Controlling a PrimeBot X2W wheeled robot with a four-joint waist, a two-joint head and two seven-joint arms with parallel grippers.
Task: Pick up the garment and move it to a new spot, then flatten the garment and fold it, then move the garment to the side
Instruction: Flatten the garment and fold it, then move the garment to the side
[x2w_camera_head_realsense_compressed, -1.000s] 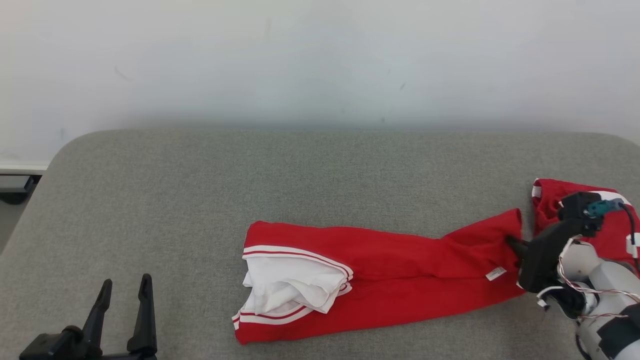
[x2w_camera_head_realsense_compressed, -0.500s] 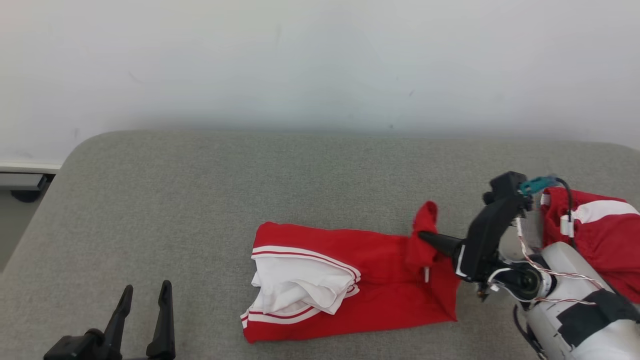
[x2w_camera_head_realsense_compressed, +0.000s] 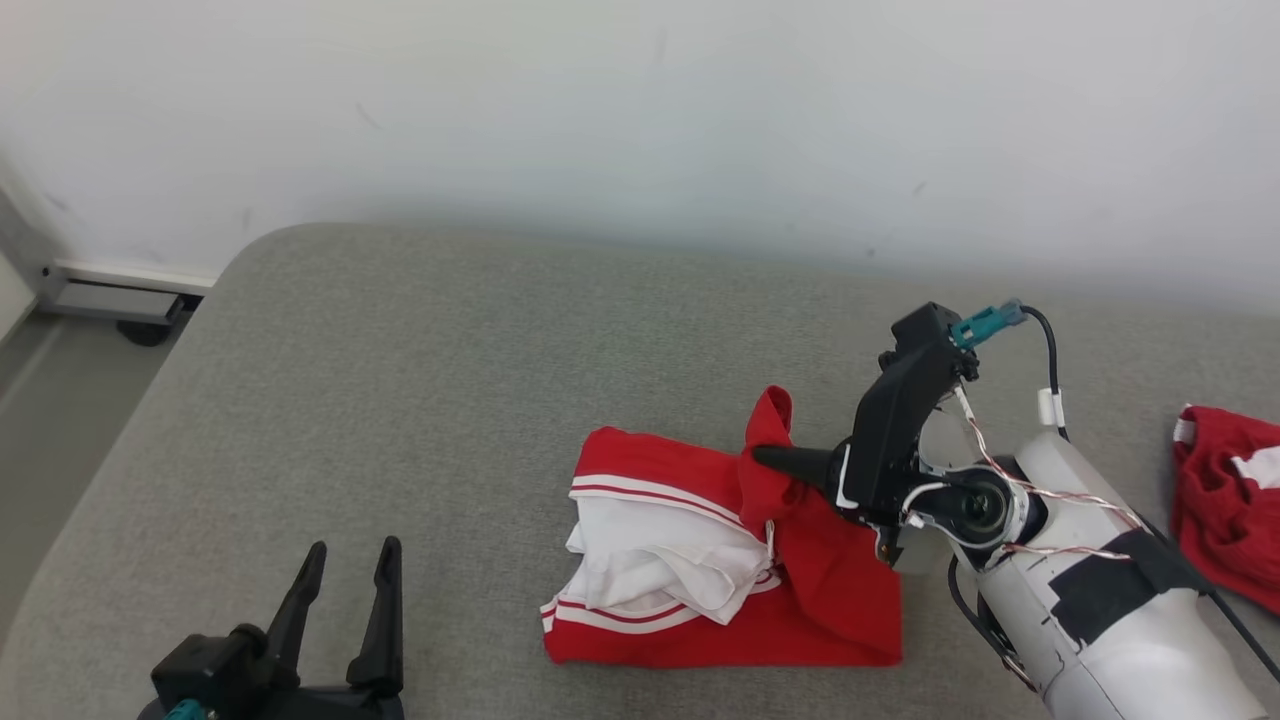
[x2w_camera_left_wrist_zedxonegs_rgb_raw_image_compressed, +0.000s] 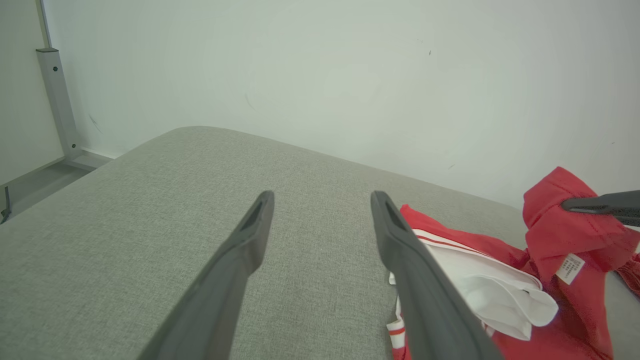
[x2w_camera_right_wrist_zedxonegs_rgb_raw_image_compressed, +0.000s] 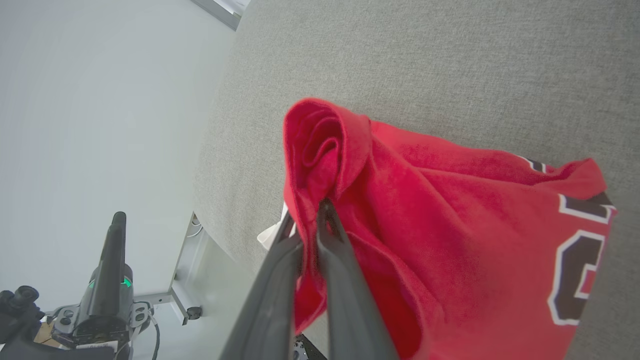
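The garment is red with white stripes and a white lining, lying on the grey padded surface. My right gripper is shut on a bunched red end of it, held up over the garment's middle so the cloth doubles back on itself. In the right wrist view the closed fingers pinch the red fabric, which hangs from them with a dark and white number on it. My left gripper stands open over bare cushion at the lower left, apart from the garment.
A second red piece of clothing lies at the right edge of the surface. A white wall runs behind. The surface's left edge drops to the floor, where a metal frame stands.
My right gripper has carried the garment's right end up and leftwards over the rest, halving its length. The head camera has turned, shifting the whole picture. The left gripper stays open.
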